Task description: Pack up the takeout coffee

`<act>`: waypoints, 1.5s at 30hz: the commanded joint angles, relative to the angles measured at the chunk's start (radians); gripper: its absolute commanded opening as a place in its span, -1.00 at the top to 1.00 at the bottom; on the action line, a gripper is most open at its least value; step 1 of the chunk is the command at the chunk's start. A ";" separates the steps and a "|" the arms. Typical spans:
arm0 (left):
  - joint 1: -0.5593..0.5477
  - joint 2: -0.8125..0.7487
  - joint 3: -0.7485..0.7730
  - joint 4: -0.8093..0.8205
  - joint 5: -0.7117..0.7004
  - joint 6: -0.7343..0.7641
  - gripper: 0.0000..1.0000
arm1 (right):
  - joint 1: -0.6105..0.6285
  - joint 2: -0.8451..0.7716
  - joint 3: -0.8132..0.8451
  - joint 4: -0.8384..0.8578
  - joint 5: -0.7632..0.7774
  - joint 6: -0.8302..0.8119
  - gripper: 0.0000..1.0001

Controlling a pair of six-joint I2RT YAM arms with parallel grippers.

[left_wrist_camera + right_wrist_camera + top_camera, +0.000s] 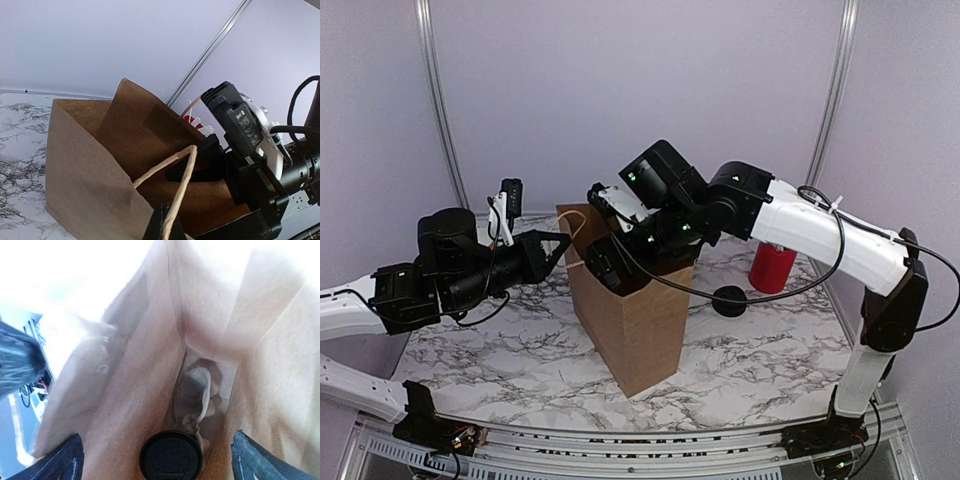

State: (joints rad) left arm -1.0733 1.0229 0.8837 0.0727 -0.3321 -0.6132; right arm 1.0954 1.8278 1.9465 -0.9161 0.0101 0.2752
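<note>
Notes takeout coffee (171,456) upright deep inside paper bag (640,330), right gripper (157,459) spread wide and clear of it, left gripper (167,227) clenched on bag's handle (170,170); judges only withdrawal outstanding.

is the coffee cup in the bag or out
Inside: the coffee cup sits lid-up between the bag walls in the right wrist view.

My desk (520,360) carries a white top veined in grey marble pattern. A curved metal frame rail (620,447) runs left to right along its near edge. Pale lilac walls (620,80) enclose the far, left and right sides. A left upright aluminium profile (438,100) and a right upright aluminium profile (832,90) stand against the far wall. Lighting is even and diffuse.
</note>
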 commanded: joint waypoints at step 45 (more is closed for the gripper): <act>-0.001 -0.046 0.108 -0.054 -0.031 0.032 -0.21 | 0.012 -0.371 -0.215 0.374 0.103 -0.111 -1.00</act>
State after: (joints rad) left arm -1.0733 1.0061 0.9585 0.0246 -0.3534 -0.6018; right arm 1.1015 1.4979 1.7355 -0.6071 0.0536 0.1844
